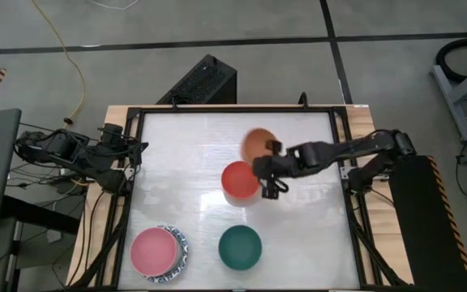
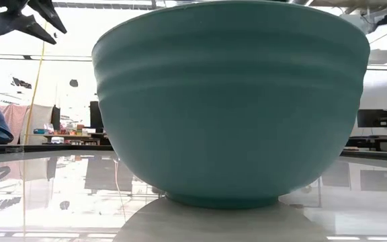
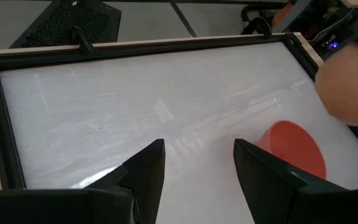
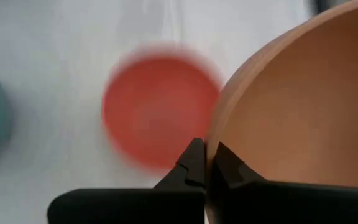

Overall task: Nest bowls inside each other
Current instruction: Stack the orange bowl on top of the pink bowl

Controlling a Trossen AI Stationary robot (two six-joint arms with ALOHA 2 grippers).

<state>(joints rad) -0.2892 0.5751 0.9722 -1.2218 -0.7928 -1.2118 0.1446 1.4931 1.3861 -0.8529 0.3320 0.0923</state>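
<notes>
Four bowls show singly on the white table (image 1: 185,154), plus one more under the pink: one orange, one red, one dark green, one pink, and one white with a blue-patterned rim. Taking the red bowl (image 1: 241,182) as the landmark, near the middle of the table and standing upright with its mouth up, the orange bowl (image 1: 258,144) is just beyond it toward the far edge, lifted and tipped so that its hollow faces sideways rather than up (in the right wrist view its rim (image 4: 229,118) runs steeply up across the picture). The right gripper (image 4: 205,167) is clenched on that rim, one dark finger inside the bowl and one outside, with the red bowl blurred below it. The dark green bowl (image 1: 240,246) stands upright nearer the front edge than the red one, almost straight in front of it and apart from it; it fills the low view, resting on its foot. The pink bowl (image 1: 153,250) sits off to the left of the green one, well apart from the red bowl, nested in the blue-rimmed bowl (image 1: 181,251), of which only a crescent of patterned rim shows. The left gripper (image 3: 197,168) waits at the left edge of the table, well away from the red bowl, its fingers parted and grasping nothing.
</notes>
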